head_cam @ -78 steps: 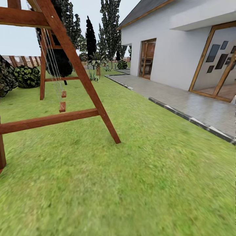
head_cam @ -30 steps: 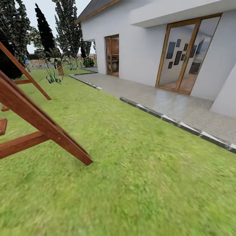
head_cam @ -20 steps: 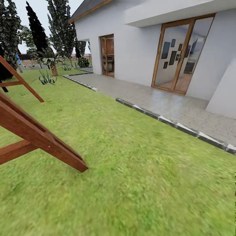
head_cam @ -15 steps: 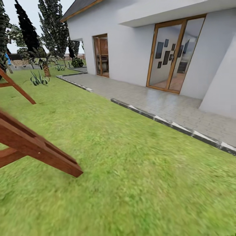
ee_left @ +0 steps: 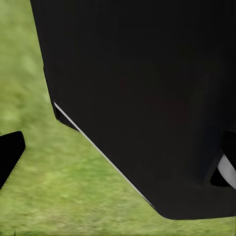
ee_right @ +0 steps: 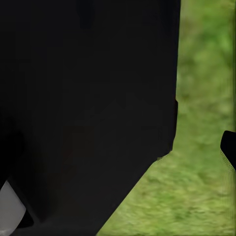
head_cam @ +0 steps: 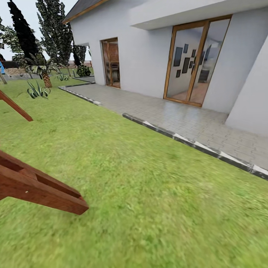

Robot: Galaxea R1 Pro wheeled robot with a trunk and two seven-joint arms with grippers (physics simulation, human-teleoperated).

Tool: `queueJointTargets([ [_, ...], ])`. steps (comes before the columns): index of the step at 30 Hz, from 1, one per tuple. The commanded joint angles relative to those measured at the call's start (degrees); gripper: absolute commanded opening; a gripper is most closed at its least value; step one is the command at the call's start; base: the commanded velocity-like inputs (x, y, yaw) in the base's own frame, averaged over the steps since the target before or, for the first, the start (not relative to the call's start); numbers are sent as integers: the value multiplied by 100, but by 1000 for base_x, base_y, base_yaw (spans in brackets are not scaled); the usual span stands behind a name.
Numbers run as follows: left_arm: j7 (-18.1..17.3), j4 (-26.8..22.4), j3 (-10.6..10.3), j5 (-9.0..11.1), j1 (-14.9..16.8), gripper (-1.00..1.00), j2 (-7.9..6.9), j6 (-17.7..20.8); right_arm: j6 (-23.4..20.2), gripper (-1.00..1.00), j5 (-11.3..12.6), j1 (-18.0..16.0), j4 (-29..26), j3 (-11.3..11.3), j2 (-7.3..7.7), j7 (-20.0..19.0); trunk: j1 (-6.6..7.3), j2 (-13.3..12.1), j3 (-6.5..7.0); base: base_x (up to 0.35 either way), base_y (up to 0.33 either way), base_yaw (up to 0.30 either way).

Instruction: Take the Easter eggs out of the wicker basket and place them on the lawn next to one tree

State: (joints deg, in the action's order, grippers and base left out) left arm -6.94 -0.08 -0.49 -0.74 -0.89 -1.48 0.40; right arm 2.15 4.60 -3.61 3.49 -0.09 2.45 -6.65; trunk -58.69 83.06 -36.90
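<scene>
The lawn [head_cam: 149, 193] spreads wide across the garden in the head view, mottled green and bare. The Easter eggs, the wicker basket and the slant-trunked tree are out of view. In the left wrist view a dark fingertip [ee_left: 10, 152] sits at the frame edge over grass [ee_left: 59, 187], beside a big black body part [ee_left: 147, 98]. In the right wrist view another dark fingertip [ee_right: 229, 147] stands at the edge over grass [ee_right: 196, 162]. Whether either gripper is open or shut cannot be told.
A brown playset beam [head_cam: 41, 190] ends on the grass at near left, another leg [head_cam: 15, 108] behind it. A paved patio [head_cam: 178, 115] with a stone curb [head_cam: 193, 143] fronts the white house [head_cam: 145, 56]. A black conifer [head_cam: 22, 31], slim tree [head_cam: 56, 29] and small palm [head_cam: 44, 70] stand far left.
The camera has turned to the right while travelling: the playset frame has slid off to the left and the house's glass doors have come toward the middle. Nothing on the lawn itself moved.
</scene>
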Motion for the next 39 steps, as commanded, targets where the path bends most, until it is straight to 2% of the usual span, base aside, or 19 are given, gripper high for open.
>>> queueJointTargets([
  [1,-18,-1,-3,-7,1,100,-2,4,23,100,48,-8,20,1,2,-29,-3,2,-3,340,0,0],
  [39,-18,-4,-4,-8,1,100,-2,4,39,100,49,-8,20,9,42,-89,-3,2,-3,341,0,0],
])
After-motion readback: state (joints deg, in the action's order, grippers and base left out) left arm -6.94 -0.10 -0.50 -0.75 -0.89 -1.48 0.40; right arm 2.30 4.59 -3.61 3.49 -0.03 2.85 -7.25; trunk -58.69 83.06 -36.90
